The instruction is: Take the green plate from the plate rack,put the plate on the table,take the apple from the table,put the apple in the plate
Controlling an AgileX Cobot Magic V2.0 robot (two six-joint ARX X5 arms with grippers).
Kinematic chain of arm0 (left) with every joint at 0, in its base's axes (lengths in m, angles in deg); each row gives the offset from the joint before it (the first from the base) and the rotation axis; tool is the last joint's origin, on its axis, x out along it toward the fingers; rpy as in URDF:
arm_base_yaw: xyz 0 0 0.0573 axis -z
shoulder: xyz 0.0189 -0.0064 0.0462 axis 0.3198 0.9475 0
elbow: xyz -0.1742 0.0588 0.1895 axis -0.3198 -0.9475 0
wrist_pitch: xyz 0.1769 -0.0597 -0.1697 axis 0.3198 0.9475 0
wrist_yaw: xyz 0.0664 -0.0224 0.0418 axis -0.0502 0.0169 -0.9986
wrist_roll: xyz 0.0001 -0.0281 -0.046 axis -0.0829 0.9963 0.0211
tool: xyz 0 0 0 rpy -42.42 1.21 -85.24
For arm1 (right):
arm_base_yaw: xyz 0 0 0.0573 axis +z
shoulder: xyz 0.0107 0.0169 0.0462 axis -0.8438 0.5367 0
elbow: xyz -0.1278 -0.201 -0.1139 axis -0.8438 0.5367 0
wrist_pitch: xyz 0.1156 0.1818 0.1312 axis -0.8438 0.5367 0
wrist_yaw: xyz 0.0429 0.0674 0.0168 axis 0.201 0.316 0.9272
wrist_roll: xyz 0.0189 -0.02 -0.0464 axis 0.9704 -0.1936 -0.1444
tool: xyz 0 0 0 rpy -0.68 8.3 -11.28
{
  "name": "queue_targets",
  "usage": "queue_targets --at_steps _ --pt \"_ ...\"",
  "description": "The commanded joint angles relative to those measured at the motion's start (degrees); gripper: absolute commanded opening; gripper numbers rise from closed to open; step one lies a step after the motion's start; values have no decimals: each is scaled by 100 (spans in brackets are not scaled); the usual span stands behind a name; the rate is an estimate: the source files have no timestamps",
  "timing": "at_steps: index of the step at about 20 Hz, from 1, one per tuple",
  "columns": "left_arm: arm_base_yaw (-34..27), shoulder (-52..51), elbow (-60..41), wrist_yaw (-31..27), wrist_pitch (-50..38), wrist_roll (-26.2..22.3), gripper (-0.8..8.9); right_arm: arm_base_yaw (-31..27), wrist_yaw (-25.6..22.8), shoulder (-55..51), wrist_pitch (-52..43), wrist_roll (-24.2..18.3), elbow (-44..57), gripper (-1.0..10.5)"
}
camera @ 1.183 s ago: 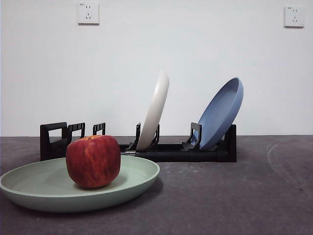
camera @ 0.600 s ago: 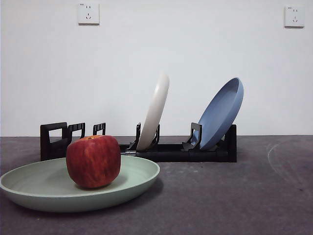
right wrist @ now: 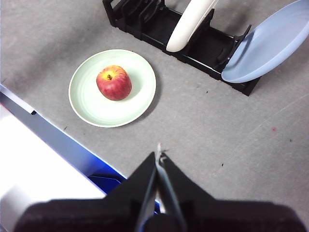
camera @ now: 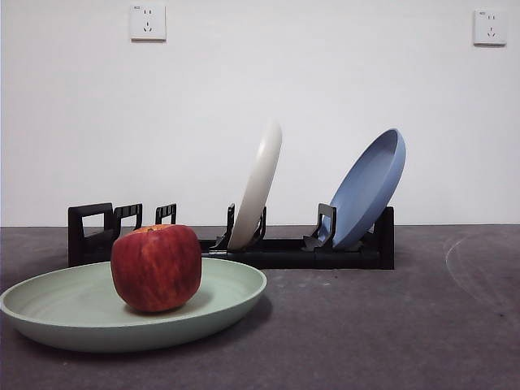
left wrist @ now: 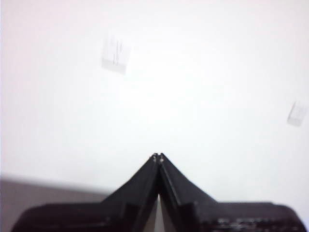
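The task looks finished: the apple (camera: pixel 156 268) sits in the green plate (camera: pixel 231 292), flat on the table (camera: pixel 390 325) near and left of the plate rack (camera: pixel 349 252). Left gripper (left wrist: pixel 158 157) and right gripper (right wrist: pixel 158 157) are pressed together, empty, well clear.

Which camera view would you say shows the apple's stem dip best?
The right wrist view: it looks down on the apple, showing the dip. The front view shows only its side; the left wrist view misses it.
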Motion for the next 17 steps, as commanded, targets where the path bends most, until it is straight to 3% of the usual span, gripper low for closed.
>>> queue_targets --at_steps 1,3,5,9,11,17 --pt "-350 -485 -1224 595 -1209 -286 -1 4 -28 -2 140 20 17 2" --pt "-498 -927 -2306 1043 -1939 -723 -1 4 -26 -2 140 20 17 2" --pt "-584 -1414 -3314 1082 -2256 -1147 -1 4 -26 -2 138 20 17 2" --pt "-654 -2345 -4778 839 -2240 -1233 -1 4 -26 -2 140 20 17 2" --pt "-678 -2468 -5213 557 -2308 -1134 -1 4 -28 0 138 20 17 2" --pt "-828 -2468 -5718 522 -1856 -1255 -1 4 -177 2 138 20 15 2"
